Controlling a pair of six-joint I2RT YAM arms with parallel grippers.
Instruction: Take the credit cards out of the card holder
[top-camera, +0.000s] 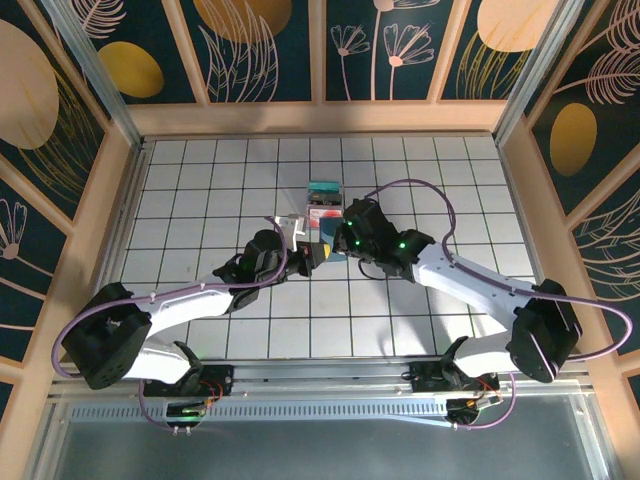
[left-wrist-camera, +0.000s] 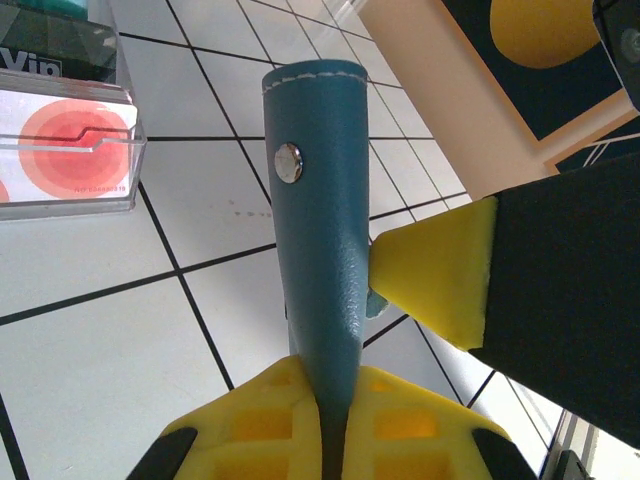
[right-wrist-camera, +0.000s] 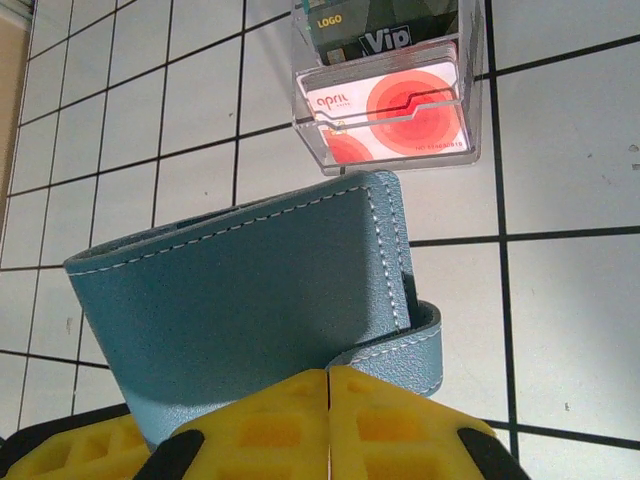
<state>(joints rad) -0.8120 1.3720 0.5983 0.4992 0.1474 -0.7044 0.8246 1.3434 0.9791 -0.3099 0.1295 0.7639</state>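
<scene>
Jaws clamped on card holder (right-wrist-camera: 250, 300), clear stand (right-wrist-camera: 400, 160) holding two credit cards (right-wrist-camera: 400, 105)

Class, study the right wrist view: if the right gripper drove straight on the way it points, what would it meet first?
The blue card holder, on which the right gripper is shut, sits directly ahead. Beyond it, probably the clear card stand, though depth is unclear.

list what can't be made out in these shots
Inside the card holder: both wrist views, hidden by its folded leather.
Clear stand: right wrist view, cut by top edge.
Vip card: left wrist view, cut by left edge.
Print on the red-circle card: left wrist view, too small.
</scene>
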